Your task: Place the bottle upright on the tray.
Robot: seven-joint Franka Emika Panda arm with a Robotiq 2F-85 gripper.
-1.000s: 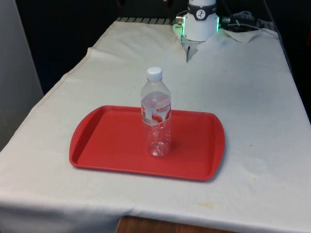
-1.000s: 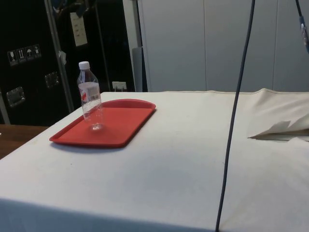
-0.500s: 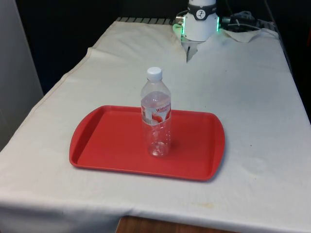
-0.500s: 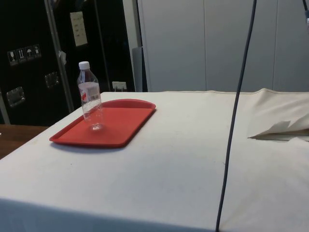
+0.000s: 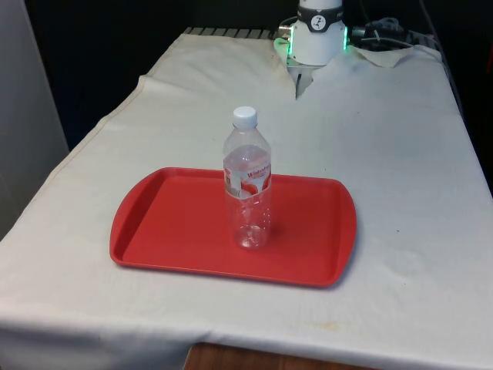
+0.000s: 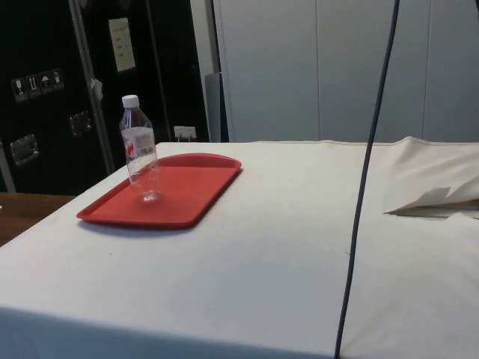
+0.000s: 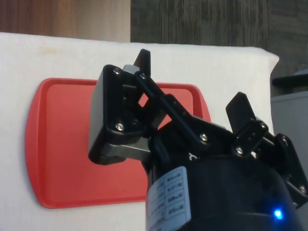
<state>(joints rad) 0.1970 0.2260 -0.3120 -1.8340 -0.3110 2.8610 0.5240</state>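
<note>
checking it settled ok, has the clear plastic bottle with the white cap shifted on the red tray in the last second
No. The clear plastic bottle with the white cap stands upright at the same spot on the red tray in the front view, and matches in the side view too.

Bottle [image 5: 247, 185]: clear, glossy plastic, with a white plastic cap and a printed paper or film label. Tray [image 5: 169, 223]: smooth red plastic, slight sheen. Cloth [image 5: 385, 154]: white, matt, woven, creased in places. Gripper [image 7: 192, 91]: black matt plastic with small metal screws. Wood floor [image 7: 62, 14]: brown, grained.
</note>
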